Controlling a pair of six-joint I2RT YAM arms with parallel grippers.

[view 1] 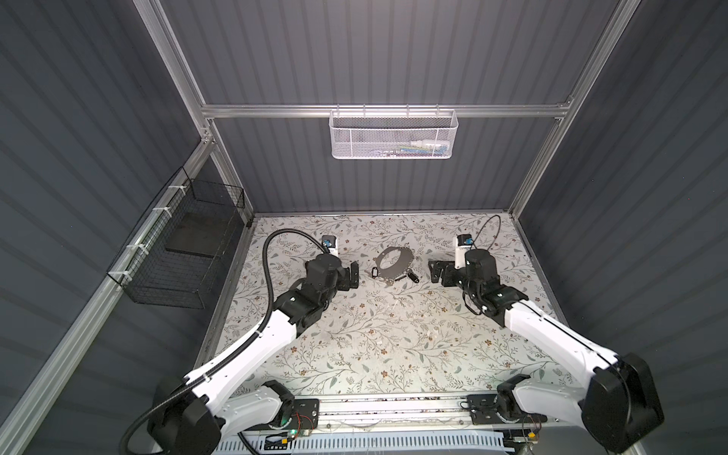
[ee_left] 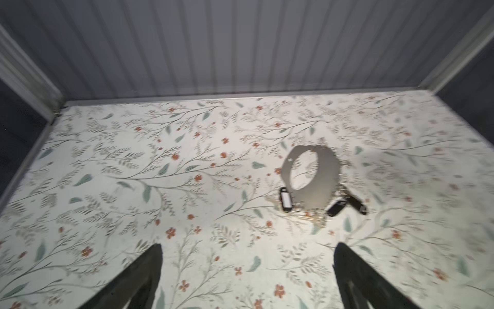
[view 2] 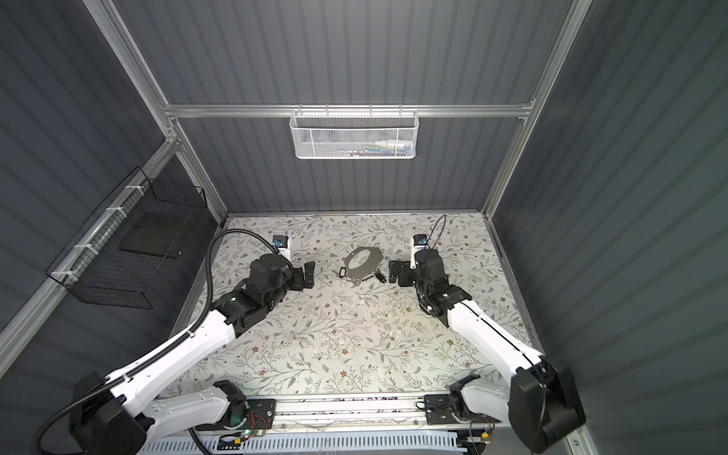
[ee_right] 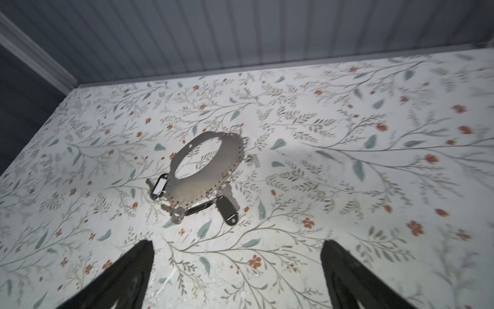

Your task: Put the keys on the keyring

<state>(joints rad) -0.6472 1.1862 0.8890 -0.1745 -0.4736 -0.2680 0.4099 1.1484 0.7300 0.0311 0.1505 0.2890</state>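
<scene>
The keyring (view 1: 395, 273) (view 2: 362, 273), a flat grey metal plate with a wide hole, lies on the floral tabletop between my two grippers. Three black keys sit against its near rim: one with a white label (ee_right: 159, 186) (ee_left: 286, 200) on one side, and two dark ones (ee_right: 199, 208) (ee_right: 227, 211) by the other. I cannot tell whether their loops are hooked onto the rim's split rings. My left gripper (view 1: 351, 275) (ee_left: 247, 246) is open and empty, left of the plate. My right gripper (view 1: 434, 271) (ee_right: 238, 242) is open and empty, just right of the keys.
A white mesh basket (view 1: 394, 134) hangs on the back rail. On the left wall hangs a black wire basket (view 1: 185, 252). Grey panelled walls and aluminium posts close the table in at the back and on both sides.
</scene>
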